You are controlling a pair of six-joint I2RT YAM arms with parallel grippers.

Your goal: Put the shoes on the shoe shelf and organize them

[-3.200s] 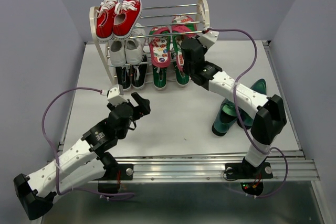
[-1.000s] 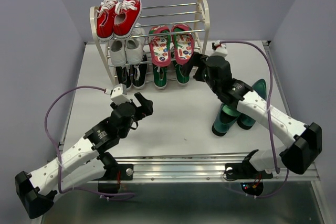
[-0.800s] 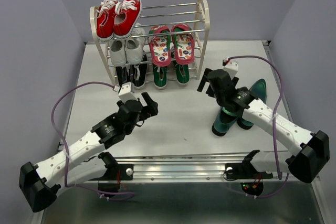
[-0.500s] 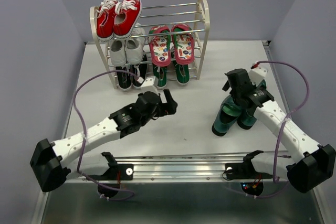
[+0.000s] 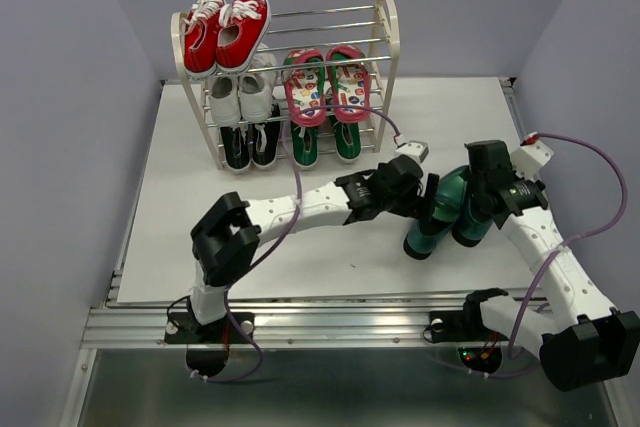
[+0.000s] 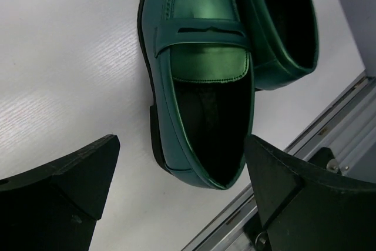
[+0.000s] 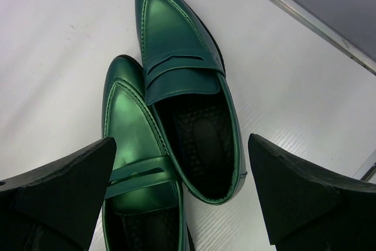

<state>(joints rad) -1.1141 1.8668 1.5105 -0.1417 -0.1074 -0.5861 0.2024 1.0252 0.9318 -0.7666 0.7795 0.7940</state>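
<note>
Left wrist view: left gripper (image 6: 179, 145) gapes wide, as does right gripper (image 7: 181, 142), over glossy loafers (image 6: 200, 57), probably stiff and slippery; pinch the collar wall.

shoe shelf (image 5: 387, 35) at rear of counter (image 5: 340, 259). left side, top down: red sneakers (image 5: 226, 29), white sneakers (image 5: 240, 97), black sneakers (image 5: 248, 145). right side: flip-flops (image 5: 326, 87) over green canvas sneakers (image 5: 326, 143). dark-green loafers (image 5: 428, 233) on counter, well apart from shelf. left claw (image 5: 420, 199) at their left, right claw (image 5: 474, 207) at their right.
</note>
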